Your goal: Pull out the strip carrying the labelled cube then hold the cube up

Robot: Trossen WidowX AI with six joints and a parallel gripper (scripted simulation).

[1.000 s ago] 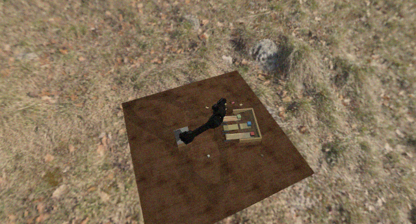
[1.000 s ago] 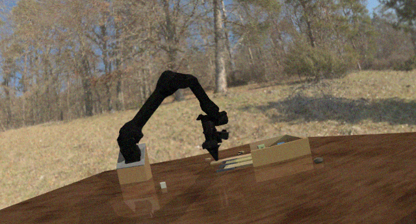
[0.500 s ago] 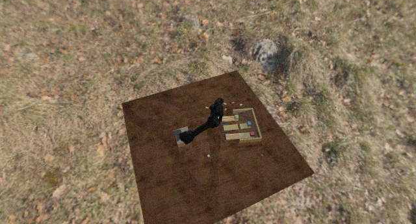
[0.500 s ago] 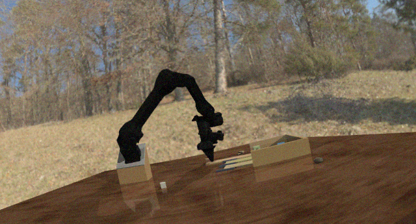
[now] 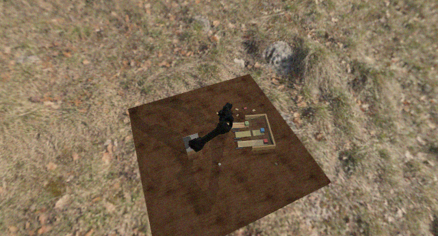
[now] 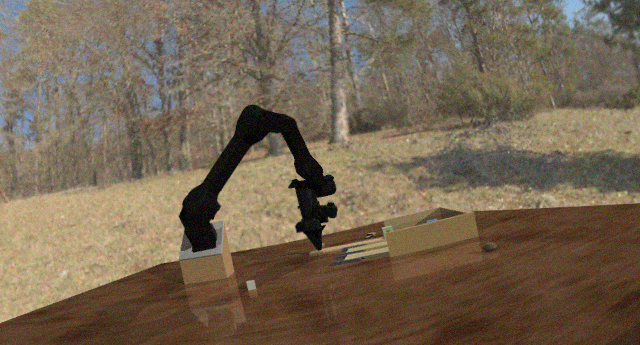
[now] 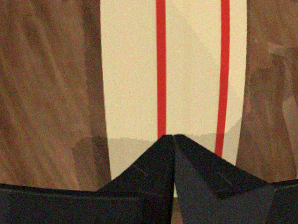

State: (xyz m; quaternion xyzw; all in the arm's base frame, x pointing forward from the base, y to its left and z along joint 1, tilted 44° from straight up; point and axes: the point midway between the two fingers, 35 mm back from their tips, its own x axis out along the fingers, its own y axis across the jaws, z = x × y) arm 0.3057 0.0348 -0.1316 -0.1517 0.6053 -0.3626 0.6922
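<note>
A cream strip with two red stripes lies on the brown table and runs out of the open side of a wooden tray. My gripper is shut, its tips pressed down on the near end of this strip. A green cube sits on the strip at the tray's mouth. A second strip lies in two pieces, with a blue cube on its far piece. A third strip carries a red cube. I cannot read any label.
The arm's base block stands left of the strips. A small pale cube and a dark pebble lie loose on the table. A few small bits lie behind the tray.
</note>
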